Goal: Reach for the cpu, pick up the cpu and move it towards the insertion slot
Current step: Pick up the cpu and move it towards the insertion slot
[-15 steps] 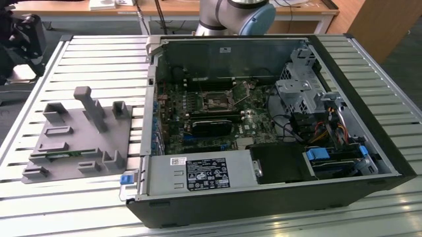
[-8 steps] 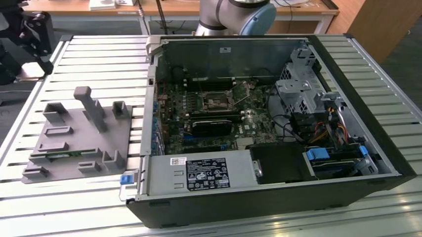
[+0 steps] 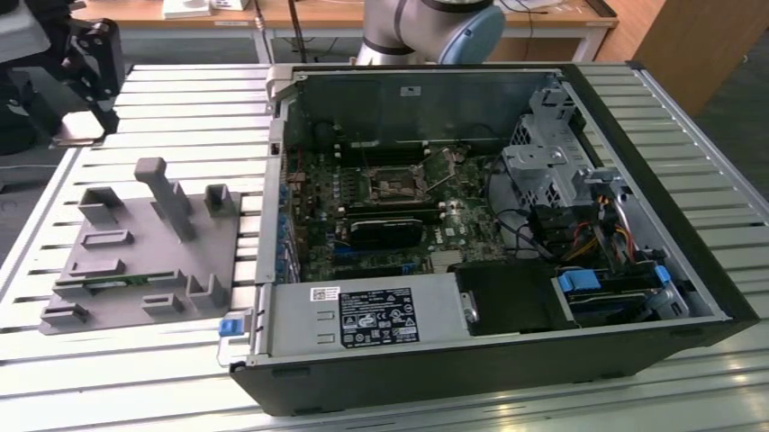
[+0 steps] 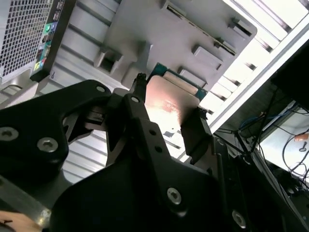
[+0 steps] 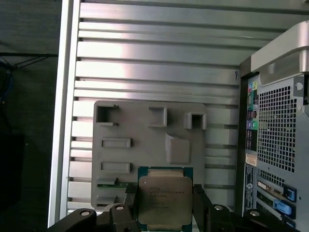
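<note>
The cpu (image 5: 165, 200), a flat square chip with a silver top and a green rim, sits between the black fingers (image 5: 200, 203) of my gripper (image 5: 165, 205), which is shut on its two opposite edges. In the second wrist view the cpu (image 4: 169, 104) glints between the same fingers (image 4: 137, 113), with the gripper (image 4: 166, 123) held above the grey fixture plate (image 4: 159, 34). The insertion slot (image 3: 393, 186), a square socket with a dark centre and a metal frame, lies on the motherboard inside the open computer case (image 3: 673, 207).
The grey fixture plate (image 3: 132, 261) has raised posts and pockets, one holding a narrow green circuit strip (image 3: 114, 280). The case's rear panel (image 5: 275, 135) stands beside the plate (image 5: 145, 130). Black arm hardware (image 3: 90, 63) hangs at the exterior view's top left. The slatted metal table (image 3: 157, 117) ends close by.
</note>
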Motion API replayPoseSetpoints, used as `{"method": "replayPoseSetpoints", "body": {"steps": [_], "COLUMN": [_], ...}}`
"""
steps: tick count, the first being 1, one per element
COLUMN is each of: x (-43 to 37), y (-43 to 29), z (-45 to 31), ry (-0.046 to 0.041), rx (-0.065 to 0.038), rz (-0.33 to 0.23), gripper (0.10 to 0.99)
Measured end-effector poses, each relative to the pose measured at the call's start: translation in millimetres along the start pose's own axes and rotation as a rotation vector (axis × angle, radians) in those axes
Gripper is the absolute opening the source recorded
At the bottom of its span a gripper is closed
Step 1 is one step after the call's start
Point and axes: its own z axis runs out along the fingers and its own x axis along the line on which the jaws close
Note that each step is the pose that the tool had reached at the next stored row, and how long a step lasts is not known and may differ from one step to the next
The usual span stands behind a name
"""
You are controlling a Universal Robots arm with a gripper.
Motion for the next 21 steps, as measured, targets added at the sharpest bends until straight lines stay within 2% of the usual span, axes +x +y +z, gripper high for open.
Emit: {"method": "replayPoseSetpoints", "body": {"steps": [7, 13, 21], "x": [-30.1, -46.4, -64.0], "y": [-0.8, 3.2, 10.5], "z": [0.0, 0.4, 0.8], "ry": [0.0000, -0.0001, 0.0000], "rx": [0.000, 0.000, 0.000], "rz": [0.000, 0.000, 0.000], "gripper": [0.537, 0.537, 0.537]}}
